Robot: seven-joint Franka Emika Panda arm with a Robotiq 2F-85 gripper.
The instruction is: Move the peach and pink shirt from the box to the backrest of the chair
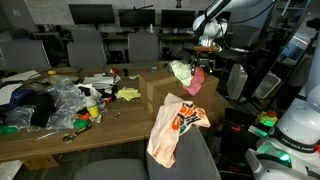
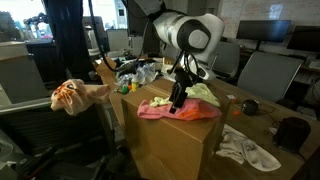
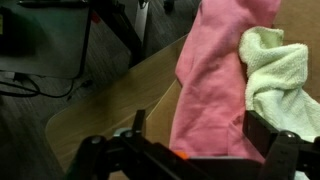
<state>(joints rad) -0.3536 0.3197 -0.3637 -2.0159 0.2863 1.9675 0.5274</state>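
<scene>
Hangs over the backrest of the chair (image 1: 200, 160): peach shirt (image 1: 175, 125), pale with an orange-red print, so half the job looks settled. Left to fetch: the pink one only.

Stands close by the chair in both exterior views: box (image 2: 175, 145), brown, tall.

Lies spread across the box top and spills over one edge: pink shirt (image 2: 158, 110), crumpled, long axis running up the wrist view, square across the line between the fingers.

Touches it along one side: cloth (image 3: 282, 70), yellow-green, not wanted.

Hangs straight above the pink shirt, pointing down: gripper (image 2: 177, 104), the only one in play.

Between the two fingers (image 3: 262, 130) in the wrist view, pink fabric and a strip of brown cardboard — target straight below and slightly ahead of the jaws. Calls for no sideways shift, only a descent, judging from here. Nearer one finger than the other: the cloth — likely pinched along with the shirt on any drift that way.

Jaws spread to the full, gripping nothing; contact between tips and fabric impossible to tell from these views
</scene>
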